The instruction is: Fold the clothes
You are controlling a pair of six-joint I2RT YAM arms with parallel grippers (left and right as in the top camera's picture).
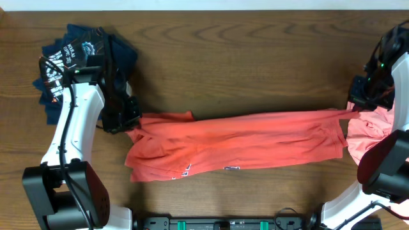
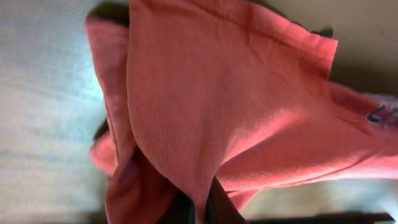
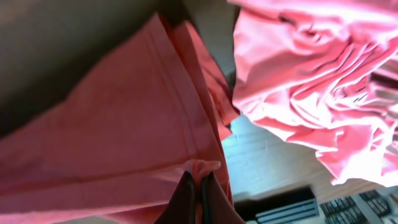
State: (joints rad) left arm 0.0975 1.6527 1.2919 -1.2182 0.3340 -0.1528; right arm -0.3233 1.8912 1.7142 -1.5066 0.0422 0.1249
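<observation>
Your left hand [image 1: 132, 124] is pinched shut on the left end of the coral-red T-shirt [image 1: 236, 145], and its wrist view shows the two dark fingers closed together at the bottom of the frame [image 2: 200, 210] with the cloth [image 2: 217, 112] bunched between them and fanning out above. Your right hand [image 1: 353, 107] is likewise clamped on the opposite end; up close, its fingers [image 3: 198, 198] grip a fold of the hemmed edge of the same shirt [image 3: 112, 143]. Between your two hands the garment is drawn out into a long, wrinkled band across the wooden table [image 1: 243, 57], held up off it through the middle and narrowing to a taut tip at the right. Small bits of navy-and-white print [image 1: 231, 168] peek out along its near edge, and some blurred lettering also shows at the right edge of the left wrist view. A salmon-pink T-shirt [image 1: 370, 131] lies crumpled just beside your right hand at the table's right edge, filling the upper right of that wrist's view [image 3: 311, 81]. A navy garment [image 1: 80, 54] with white printing sits rumpled in the far left corner, behind your left arm.
</observation>
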